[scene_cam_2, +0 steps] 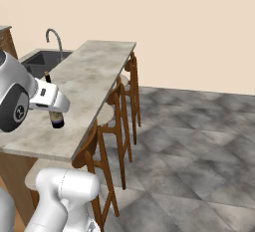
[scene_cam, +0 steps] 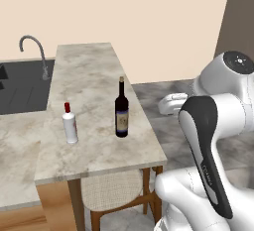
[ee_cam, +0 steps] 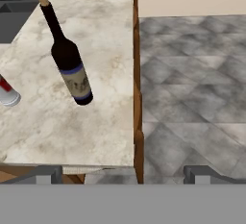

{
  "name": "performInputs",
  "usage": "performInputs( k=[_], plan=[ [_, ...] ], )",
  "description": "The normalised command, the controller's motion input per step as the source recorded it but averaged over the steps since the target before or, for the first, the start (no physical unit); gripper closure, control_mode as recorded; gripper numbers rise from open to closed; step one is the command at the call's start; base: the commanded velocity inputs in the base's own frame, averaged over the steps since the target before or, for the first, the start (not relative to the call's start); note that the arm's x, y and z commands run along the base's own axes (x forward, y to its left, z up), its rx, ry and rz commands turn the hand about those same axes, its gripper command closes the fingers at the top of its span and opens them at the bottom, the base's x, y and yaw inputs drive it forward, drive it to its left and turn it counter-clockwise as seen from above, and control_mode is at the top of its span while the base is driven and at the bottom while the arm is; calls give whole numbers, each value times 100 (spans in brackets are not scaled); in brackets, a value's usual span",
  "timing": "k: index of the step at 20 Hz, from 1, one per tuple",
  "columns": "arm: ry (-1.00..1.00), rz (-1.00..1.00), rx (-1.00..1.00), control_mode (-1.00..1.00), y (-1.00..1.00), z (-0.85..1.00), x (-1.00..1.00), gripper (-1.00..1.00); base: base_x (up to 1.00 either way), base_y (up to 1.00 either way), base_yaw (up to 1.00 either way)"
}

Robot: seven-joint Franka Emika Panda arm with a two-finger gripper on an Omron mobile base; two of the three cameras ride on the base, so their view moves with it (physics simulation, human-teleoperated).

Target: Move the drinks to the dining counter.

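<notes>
The dark wine bottle (scene_cam: 121, 112) and the small white red-capped bottle (scene_cam: 70, 124) are seen upright, apart, on the dining worktop (scene_cam: 94, 76). The gripper (ee_cam: 123, 175) is held spread wide, grasping nothing.

Dining counter (scene_cam: 94, 76) runs away from the camera, marble slab, stool (scene_cam: 116, 190) tucked under its near end. Wine bottle (scene_cam: 121, 110) upright near the right edge, white bottle with red cap (scene_cam: 69, 124) upright to its left, well apart. Black sink (scene_cam: 22, 84) with curved faucet (scene_cam: 34, 51) beside the counter on the left. Arm fills lower right
</notes>
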Motion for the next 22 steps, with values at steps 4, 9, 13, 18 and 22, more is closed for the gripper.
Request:
performInputs(
  k=[4, 9, 13, 18, 22],
  plan=[
    [0, 0, 0, 100, 0, 0, 0, -100, 0, 0, 0],
    [0, 0, 0, 100, 0, 0, 0, -100, -74, 0, 0],
    [0, 0, 0, 100, 0, 0, 0, -100, -100, 5, 18],
    [0, 0, 0, 100, 0, 0, 0, -100, -49, 47, 75],
    [0, 0, 0, 100, 0, 0, 0, -100, -9, 8, 100]
  ],
)
